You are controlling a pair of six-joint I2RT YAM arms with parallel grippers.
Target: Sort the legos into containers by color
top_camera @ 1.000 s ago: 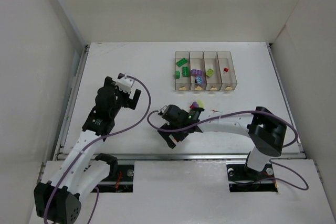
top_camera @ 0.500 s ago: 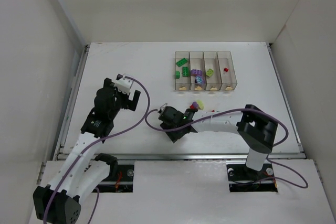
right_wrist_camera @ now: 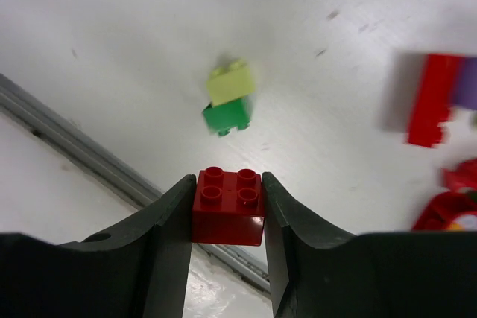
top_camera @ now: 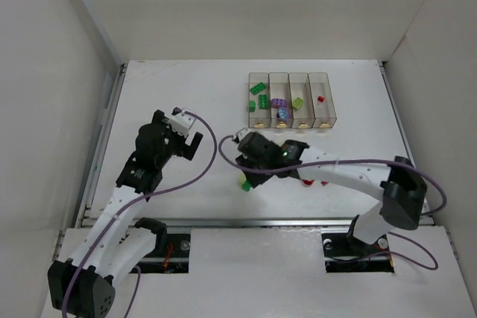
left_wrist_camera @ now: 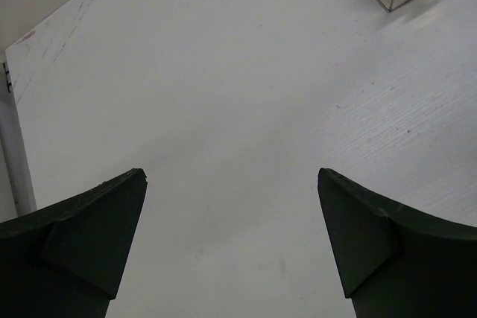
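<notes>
My right gripper (right_wrist_camera: 228, 200) is shut on a red lego (right_wrist_camera: 228, 206), held studs-up above the table. Below and beyond it a pale yellow-green lego stuck to a green one (right_wrist_camera: 229, 98) lies on the table, and shows as well from above (top_camera: 244, 182). More red legos (right_wrist_camera: 431, 109) and a purple one (right_wrist_camera: 466, 83) lie at the right. From above, the right gripper (top_camera: 252, 166) hangs near the centre, in front of the four clear containers (top_camera: 290, 100). My left gripper (left_wrist_camera: 231, 184) is open over bare table, also seen from above (top_camera: 190, 144).
The containers hold green (top_camera: 258, 88), purple (top_camera: 279, 102), yellow-green (top_camera: 297, 102) and red (top_camera: 320, 98) legos, left to right. A metal rail (top_camera: 253, 221) runs along the table's near edge. White walls enclose the table on three sides.
The right gripper's jaws have closed on the red lego and the arm has swung, its elbow moving right. The left arm has barely moved.
</notes>
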